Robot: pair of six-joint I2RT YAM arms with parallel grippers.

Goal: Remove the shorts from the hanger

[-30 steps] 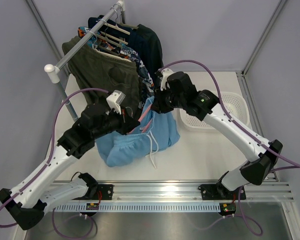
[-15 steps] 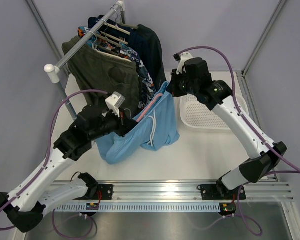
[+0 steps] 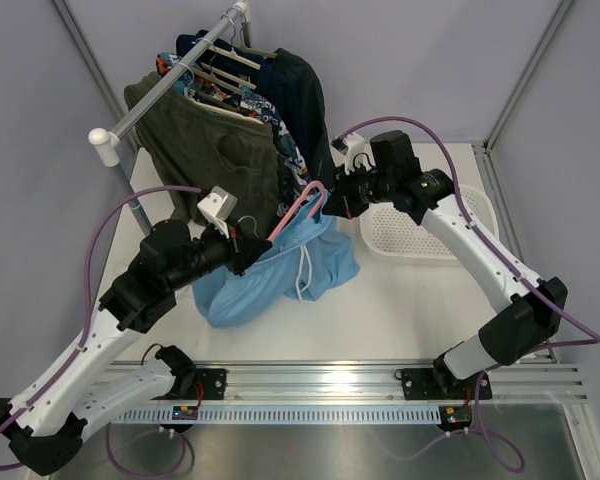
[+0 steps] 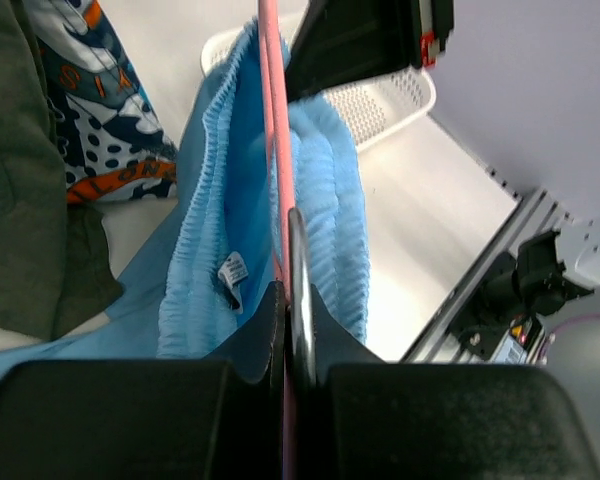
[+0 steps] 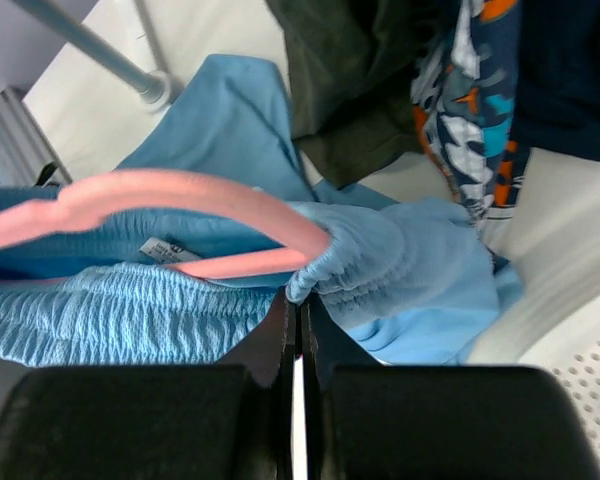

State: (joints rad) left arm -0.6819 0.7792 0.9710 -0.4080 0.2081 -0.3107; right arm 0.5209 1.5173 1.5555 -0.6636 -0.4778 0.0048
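Your blue shorts (image 3: pixel 280 272) hang mid-frame in the top view, with the waistband stretched over the pink hanger (image 3: pixel 294 211). Your left gripper (image 3: pixel 253 249), at the hanger's lower-left end, is clamped tight on it. Your right gripper (image 3: pixel 331 202), at the upper-right end, is fully closed with its tips touching the gathered waistband. You cannot tell whether any cloth is nipped.

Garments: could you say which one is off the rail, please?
The light blue shorts, on a pink hanger; the olive garment, patterned garment and navy garment hang on the metal rail.
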